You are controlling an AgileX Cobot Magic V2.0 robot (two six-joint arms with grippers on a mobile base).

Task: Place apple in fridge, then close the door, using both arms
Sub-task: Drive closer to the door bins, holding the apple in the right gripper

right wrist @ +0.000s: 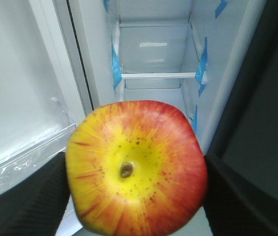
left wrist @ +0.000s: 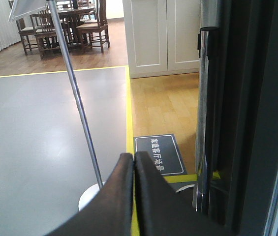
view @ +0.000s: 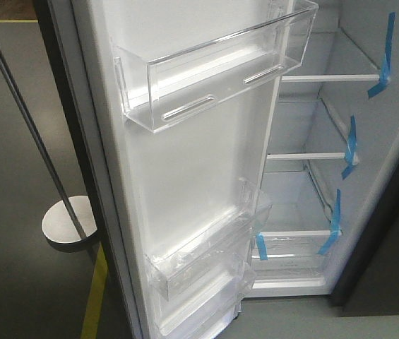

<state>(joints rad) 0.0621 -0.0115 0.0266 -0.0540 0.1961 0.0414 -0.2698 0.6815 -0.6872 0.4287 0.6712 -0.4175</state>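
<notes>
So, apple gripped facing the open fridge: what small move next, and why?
Probably ease the right gripper forward toward the white shelf: it holds the apple short of the fridge interior, the door stands wide open, and the shelf looks bare.

In front of fridge [right wrist: 153,49]: apple [right wrist: 136,169]; door [view: 185,176] at left.
</notes>
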